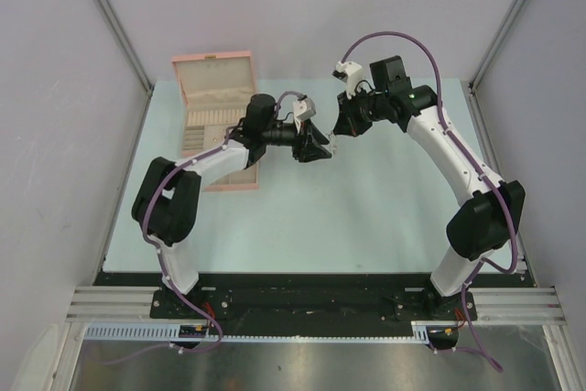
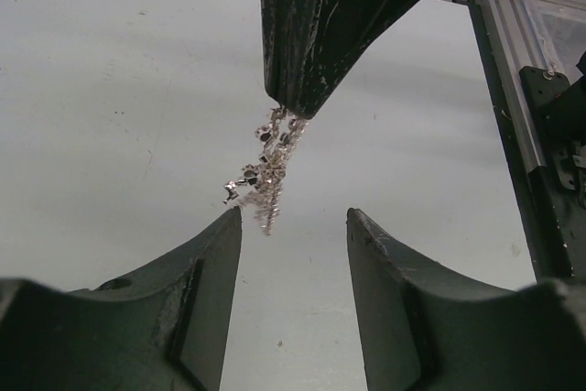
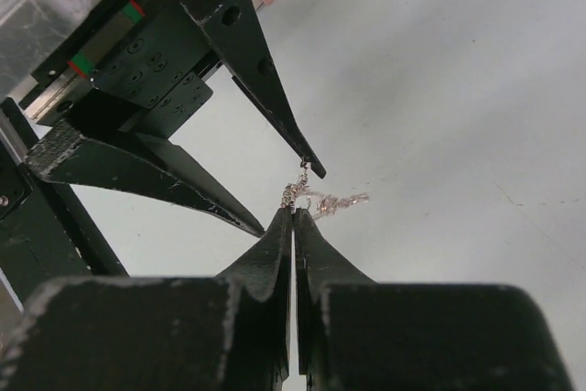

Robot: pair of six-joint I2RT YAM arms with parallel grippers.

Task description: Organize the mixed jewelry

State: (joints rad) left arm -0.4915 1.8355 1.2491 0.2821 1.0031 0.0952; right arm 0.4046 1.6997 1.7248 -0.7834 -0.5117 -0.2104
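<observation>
Top external view: jewelry tangle (image 2: pixel 266 164) held off desk (image 1: pixel 366 217), right of pink box (image 1: pixel 212 75). Right fingers (image 3: pixel 277 240) pressed together, pinching tangle; left fingers (image 2: pixel 216 254) spread just beside it. Status: early — pieces unseparated, none visibly filed in box; all sorting left.

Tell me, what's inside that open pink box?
The pink box shows pale lining with ridged rows and small compartments. The left arm stretches over its near right part, hiding what lies there. Whether anything sits in the compartments cannot be told.
</observation>
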